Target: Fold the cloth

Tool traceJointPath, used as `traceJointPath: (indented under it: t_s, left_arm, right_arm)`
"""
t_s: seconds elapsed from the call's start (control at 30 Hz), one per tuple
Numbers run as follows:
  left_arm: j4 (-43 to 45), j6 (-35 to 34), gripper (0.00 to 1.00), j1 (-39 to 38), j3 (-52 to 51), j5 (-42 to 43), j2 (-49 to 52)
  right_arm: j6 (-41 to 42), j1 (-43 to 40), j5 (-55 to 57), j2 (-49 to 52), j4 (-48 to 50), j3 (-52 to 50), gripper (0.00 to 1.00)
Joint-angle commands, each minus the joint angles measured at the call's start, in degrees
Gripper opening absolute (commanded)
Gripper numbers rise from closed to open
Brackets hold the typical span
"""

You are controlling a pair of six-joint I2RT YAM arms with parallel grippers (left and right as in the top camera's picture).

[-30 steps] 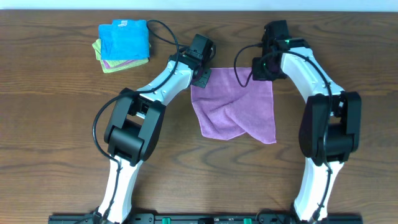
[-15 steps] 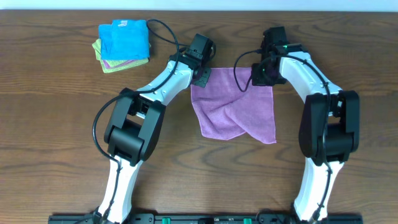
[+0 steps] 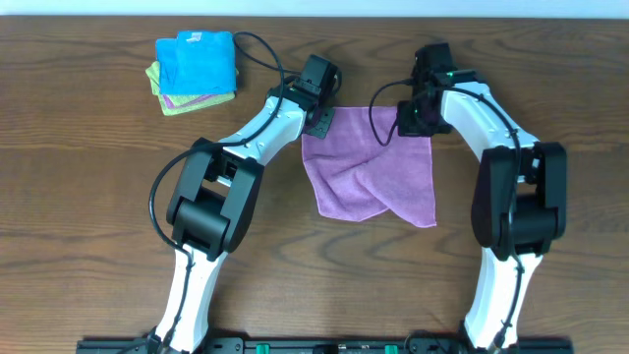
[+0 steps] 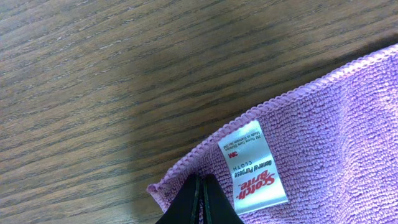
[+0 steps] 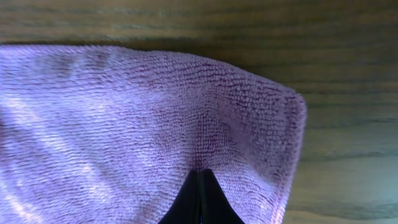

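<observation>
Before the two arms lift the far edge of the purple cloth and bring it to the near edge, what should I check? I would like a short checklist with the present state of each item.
1. Left gripper shut on the far left corner of the cloth, beside the white label: ok.
2. Right gripper shut on the far right corner: ok.
3. Cloth lying flat: not ok; a fold runs across its near part.
4. Stack of folded cloths apart from the purple cloth: ok.
5. How deep each grip bites into the corner: cannot tell.
</observation>
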Motion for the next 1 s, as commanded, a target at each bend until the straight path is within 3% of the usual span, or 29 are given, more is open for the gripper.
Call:
traceJointPath:
  t_s: [0.0, 0.57, 0.97]
  left_arm:
    - [0.1, 1.0, 0.05, 0.0, 0.8, 0.9, 2.6]
    - [8.0, 0.9, 0.06, 2.4, 0.9, -2.2, 7.2]
    - [8.4, 1.0, 0.06, 3.9, 8.4, 0.6, 7.2]
  right_arm:
    - [0.9, 0.6, 0.4, 2.3, 0.4, -0.8, 0.01]
    - [2.4, -0.2, 0.8, 8.5, 10.2, -0.8, 0.01]
    - [2.4, -2.8, 1.2, 8.5, 13.4, -0.3, 0.01]
